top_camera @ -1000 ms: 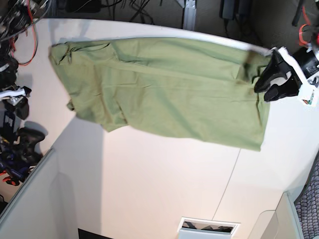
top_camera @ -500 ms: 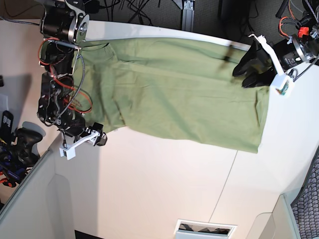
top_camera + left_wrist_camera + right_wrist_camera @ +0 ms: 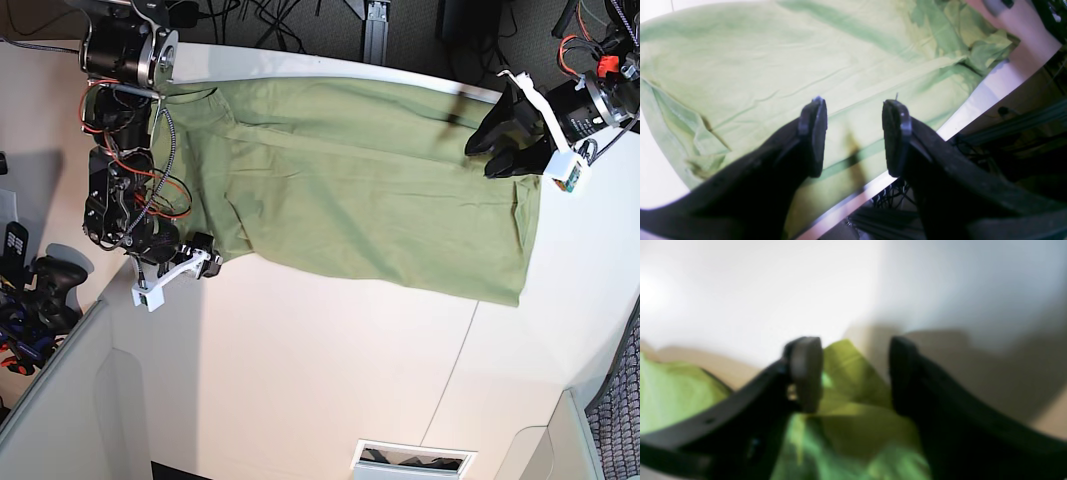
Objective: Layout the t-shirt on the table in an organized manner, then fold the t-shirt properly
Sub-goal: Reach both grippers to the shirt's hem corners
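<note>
T-shirt (image 3: pixel 370 190) lies lengthwise across table (image 3: pixel 330 370), collar toward right tool (image 3: pixel 203 262); both tools released.

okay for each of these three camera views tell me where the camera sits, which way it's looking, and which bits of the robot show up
Base: overhead, looking down on the table and spread t-shirt; both arms show, right gripper at image left, left gripper at image right.
Left wrist: behind the open left gripper, facing along the t-shirt near the table's edge.
Right wrist: behind the right gripper, close over a t-shirt corner; blurred.
Shared: all three show the t-shirt; base shows both grippers.
</note>
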Robot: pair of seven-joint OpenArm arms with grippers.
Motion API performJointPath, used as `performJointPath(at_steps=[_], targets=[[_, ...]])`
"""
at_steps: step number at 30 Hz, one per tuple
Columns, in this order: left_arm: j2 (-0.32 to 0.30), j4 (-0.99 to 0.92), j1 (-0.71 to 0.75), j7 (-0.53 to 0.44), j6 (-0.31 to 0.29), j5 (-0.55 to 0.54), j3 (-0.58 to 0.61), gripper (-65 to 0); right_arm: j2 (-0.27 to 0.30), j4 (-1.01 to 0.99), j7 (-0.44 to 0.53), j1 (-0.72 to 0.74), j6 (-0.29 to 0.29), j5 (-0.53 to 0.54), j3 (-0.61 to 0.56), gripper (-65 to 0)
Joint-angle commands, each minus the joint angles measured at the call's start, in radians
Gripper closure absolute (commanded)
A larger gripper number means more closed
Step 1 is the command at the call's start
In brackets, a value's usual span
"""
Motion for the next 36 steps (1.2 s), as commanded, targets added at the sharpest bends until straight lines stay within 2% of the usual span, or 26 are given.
performJointPath(at_steps=[1,5,7,12,18,23,27,29,32,36], targets=[[-0.011,0.017,-0.006,-0.029,-0.013,-0.021,-0.005,-30.5,0.006,0.017,0.001,0.017,0.006,0.005,0.001,-22.4],[-0.011,0.017,-0.008,-0.029,-0.013,-0.019,-0.005,-30.5,0.009,0.020,0.018,-0.012,0.006,0.004,0.001,-9.2],[-0.011,0.017,-0.011,-0.029,-0.013,-0.020,-0.005,-30.5,0.009,0.024,0.037,-0.020,0.006,0.005,0.001,0.0],[-0.011,0.017,-0.042,-0.036,-0.013,-0.019,-0.006,-30.5,0.009,0.064,0.079,-0.019,0.006,0.014,0.002,0.0],[-0.011,0.017,-0.055,-0.037,-0.013,-0.011,-0.006,-30.5,0.009,0.247,0.078,-0.019,0.010,0.062,0.002,0.0],[-0.013,0.017,-0.055,-0.043,-0.013,0.003,-0.006,-30.5,0.009,0.394,0.019,-0.020,0.010,0.063,0.002,0.0],[-0.026,0.017,-0.055,-0.051,-0.013,0.032,-0.006,-30.6,0.009,0.422,-0.002,-0.028,0.011,0.080,0.002,0.0],[-0.033,0.017,-0.059,-0.090,0.010,0.074,-0.006,-31.3,0.009,0.422,-0.002,-0.040,0.013,0.080,0.002,0.0],[-0.033,0.010,-0.105,-0.104,0.055,0.124,-0.006,-37.9,0.009,0.423,0.000,-0.060,0.013,0.080,0.002,0.0],[-0.033,-0.071,-0.220,-0.105,0.093,0.145,-0.006,-37.9,0.009,0.423,0.000,-0.093,0.013,0.079,0.002,0.0]])
